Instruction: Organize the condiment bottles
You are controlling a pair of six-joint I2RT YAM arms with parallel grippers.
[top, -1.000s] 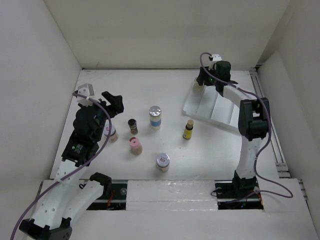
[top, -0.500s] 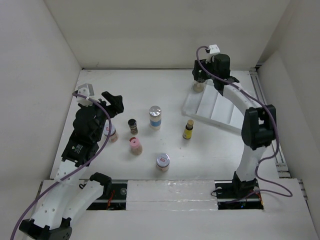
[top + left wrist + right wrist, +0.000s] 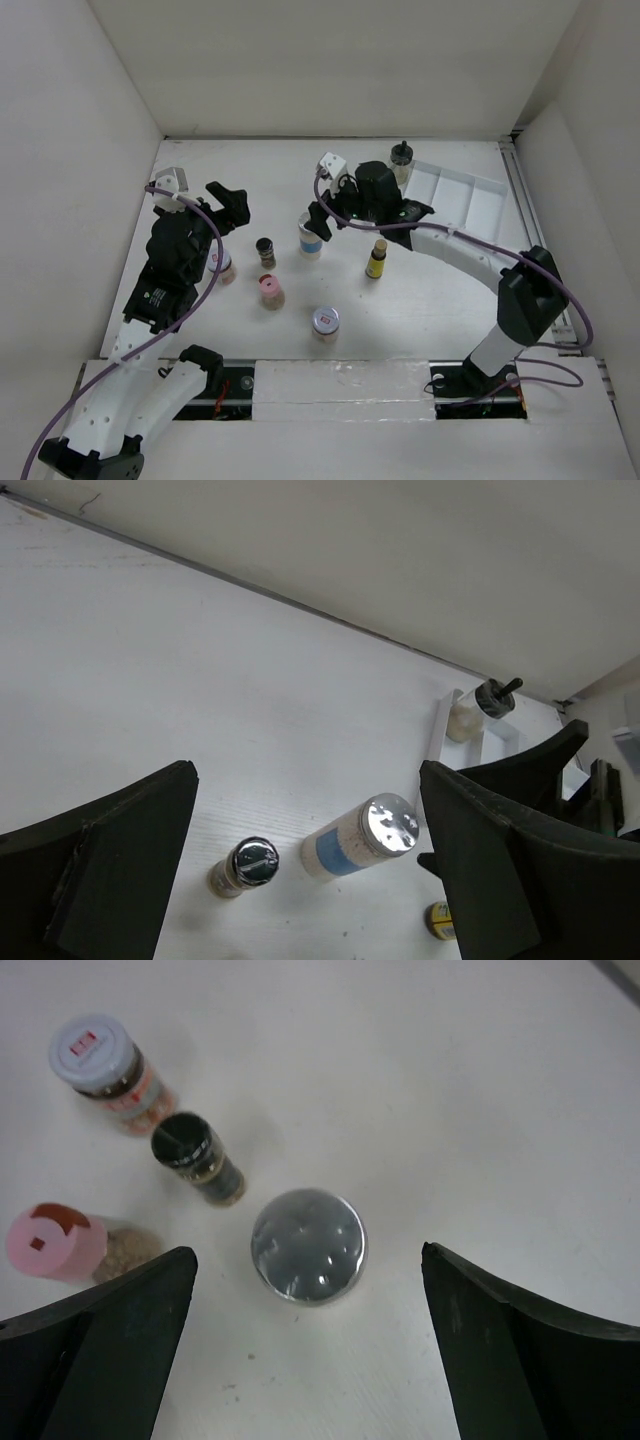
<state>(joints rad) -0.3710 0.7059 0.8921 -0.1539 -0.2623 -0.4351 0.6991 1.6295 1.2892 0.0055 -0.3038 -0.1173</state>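
While the right claw (image 3: 305,1260) hangs wide open over the silver-lidded bottle (image 3: 311,237), a finger on either side of its shiny round lid with a gap to each, that bottle stands upright in the middle of the worktop (image 3: 300,180), pale with a blue label band. Just left of it is the small dark jar (image 3: 265,251), with the pink-lidded jar (image 3: 270,291) nearer the arms and a red-marked jar (image 3: 325,322) near the front. A second red-marked jar (image 3: 223,266) stands partly hidden by the left arm. The slim yellow bottle (image 3: 377,259) stands right of the silver-lidded one. The black-capped bottle (image 3: 402,162) sits in the white tray (image 3: 470,195), at its left end. The left claw (image 3: 305,780) is spread open too, holding nothing
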